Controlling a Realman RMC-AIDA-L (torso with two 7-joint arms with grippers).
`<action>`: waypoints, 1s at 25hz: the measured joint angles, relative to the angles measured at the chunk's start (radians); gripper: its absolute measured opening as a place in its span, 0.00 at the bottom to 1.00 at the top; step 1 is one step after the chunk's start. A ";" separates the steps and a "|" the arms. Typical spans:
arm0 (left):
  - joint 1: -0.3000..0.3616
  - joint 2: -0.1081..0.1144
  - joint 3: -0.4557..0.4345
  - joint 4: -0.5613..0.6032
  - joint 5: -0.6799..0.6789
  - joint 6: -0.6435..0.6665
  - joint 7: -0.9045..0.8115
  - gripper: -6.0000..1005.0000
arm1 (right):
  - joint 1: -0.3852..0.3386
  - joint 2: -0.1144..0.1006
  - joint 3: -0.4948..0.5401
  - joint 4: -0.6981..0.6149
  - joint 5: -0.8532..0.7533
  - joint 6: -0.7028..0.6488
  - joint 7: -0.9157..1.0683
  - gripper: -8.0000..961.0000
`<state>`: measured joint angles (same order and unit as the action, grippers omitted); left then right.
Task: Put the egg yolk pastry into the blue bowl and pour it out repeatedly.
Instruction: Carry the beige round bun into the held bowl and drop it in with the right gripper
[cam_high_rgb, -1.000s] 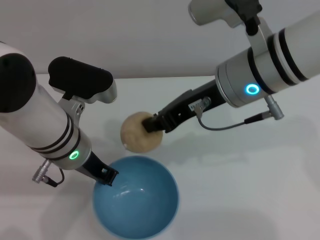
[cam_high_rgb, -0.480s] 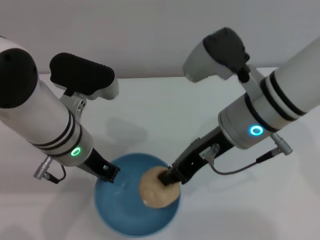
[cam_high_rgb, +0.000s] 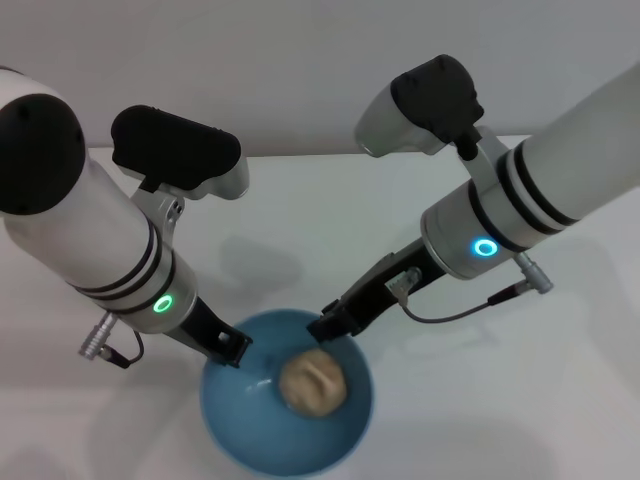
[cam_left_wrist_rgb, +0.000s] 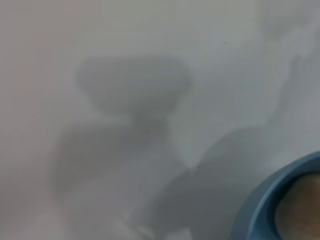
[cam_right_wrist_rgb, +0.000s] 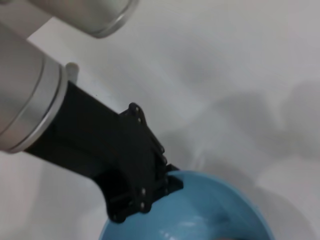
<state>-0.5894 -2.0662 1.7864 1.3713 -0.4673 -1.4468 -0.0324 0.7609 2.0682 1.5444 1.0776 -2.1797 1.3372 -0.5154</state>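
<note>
Egg yolk pastry (cam_high_rgb: 311, 383) lies in the blue bowl (cam_high_rgb: 226, 428) — placing done, pouring left. Left pincer (cam_high_rgb: 234, 352) clamps the ten-o'clock rim; right pincer (cam_high_rgb: 325, 330) at one o'clock, grip unclear.

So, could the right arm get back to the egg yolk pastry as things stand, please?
Probably yes. The egg yolk pastry lies uncovered in the blue bowl, with the right claw just above the rim beside it; the left claw grips the opposite rim.
</note>
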 joint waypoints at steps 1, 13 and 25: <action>0.000 0.000 0.000 0.000 0.000 0.000 0.000 0.01 | 0.003 0.001 -0.003 -0.006 0.001 -0.011 -0.001 0.09; 0.013 0.001 0.010 0.000 -0.007 0.029 0.002 0.01 | -0.065 -0.004 0.290 0.051 -0.060 -0.028 0.038 0.24; 0.026 0.005 0.032 0.000 -0.007 0.180 0.017 0.01 | -0.284 0.004 0.470 0.062 -0.092 -0.282 -0.123 0.24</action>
<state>-0.5630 -2.0616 1.8180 1.3713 -0.4739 -1.2669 -0.0156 0.4764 2.0724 2.0141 1.1394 -2.2717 1.0551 -0.6386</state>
